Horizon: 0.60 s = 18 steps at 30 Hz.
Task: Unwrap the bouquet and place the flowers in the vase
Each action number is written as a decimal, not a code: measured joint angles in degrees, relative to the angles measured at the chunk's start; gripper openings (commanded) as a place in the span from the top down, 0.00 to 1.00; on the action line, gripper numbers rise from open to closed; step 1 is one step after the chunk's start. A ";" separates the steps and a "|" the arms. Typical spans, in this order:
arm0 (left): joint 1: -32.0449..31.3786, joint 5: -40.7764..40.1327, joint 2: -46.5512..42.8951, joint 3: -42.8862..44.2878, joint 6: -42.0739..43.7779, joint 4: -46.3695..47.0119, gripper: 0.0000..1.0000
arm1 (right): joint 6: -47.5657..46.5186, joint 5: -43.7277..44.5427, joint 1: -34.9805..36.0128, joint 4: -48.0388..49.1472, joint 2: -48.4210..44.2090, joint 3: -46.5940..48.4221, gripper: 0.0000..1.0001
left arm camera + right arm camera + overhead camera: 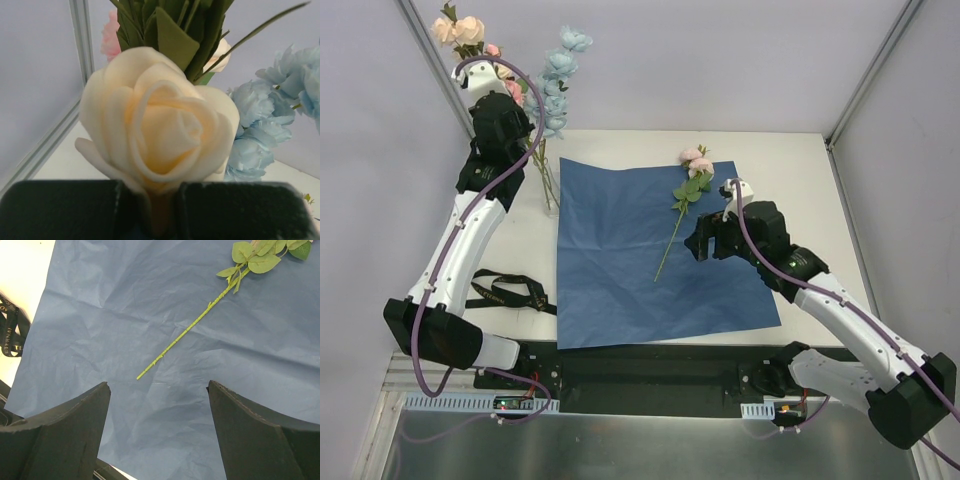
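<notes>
My left gripper (152,210) is raised at the back left, shut on the stem just under a cream-peach rose (160,120) of the flowers. That spray (460,30) stands tall beside a light-blue spray (560,75), and stems run down into the clear glass vase (549,190). The bouquet's blue paper sheet (650,260) lies spread flat. A single pink rose spray (688,185) rests on it, its green stem (195,325) bare. My right gripper (159,387) hovers open over the paper, just short of the stem's cut end, with nothing between its fingers.
The black ribbon (510,292) lies loose on the white table left of the paper and shows as the same ribbon (12,325) at the left edge of the right wrist view. Grey walls with metal frame posts (425,60) close the table in.
</notes>
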 measured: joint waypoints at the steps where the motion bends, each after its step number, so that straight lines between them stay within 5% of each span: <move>1: 0.00 -0.04 0.22 -0.35 -0.22 0.00 1.00 | 0.00 0.00 0.00 -0.02 0.11 0.00 0.18; 18: 0.00 -0.96 1.33 -6.75 -3.39 3.30 0.95 | 2.14 -1.14 0.00 0.15 2.60 0.00 0.18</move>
